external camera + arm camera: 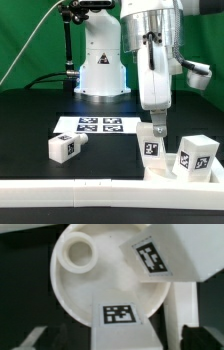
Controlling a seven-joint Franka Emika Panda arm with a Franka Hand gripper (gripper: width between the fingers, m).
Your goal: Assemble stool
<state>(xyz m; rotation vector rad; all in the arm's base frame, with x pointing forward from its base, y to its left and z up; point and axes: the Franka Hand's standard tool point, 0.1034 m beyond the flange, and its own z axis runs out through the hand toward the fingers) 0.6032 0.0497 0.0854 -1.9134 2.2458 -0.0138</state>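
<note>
- The gripper (156,128) hangs straight down over the seat (168,172), its two fingers spread apart and clasping nothing; in the wrist view the dark fingertips (34,338) stand wide on either side of the seat.
- The seat, a low white round piece, lies on the black bench (30,120), near the corner at the exterior view's right, close to the bench edge nearest that camera.
- It touches or almost touches the long white rail (90,190) that runs along that edge.
- One leg (152,147) stands upright on the seat just under the fingertips, tag facing the exterior camera; whether metal touches it I cannot tell.
- A second leg (196,156) stands upright at the seat's side towards the exterior view's right.
- A third leg (65,148) lies loose on the bench, well apart, towards the exterior view's left.
- The wrist view shows an empty round socket (78,252) in the seat and a square tag (119,314) on each standing leg.
- The marker board (95,125) lies flat mid-bench, behind the legs.
</note>
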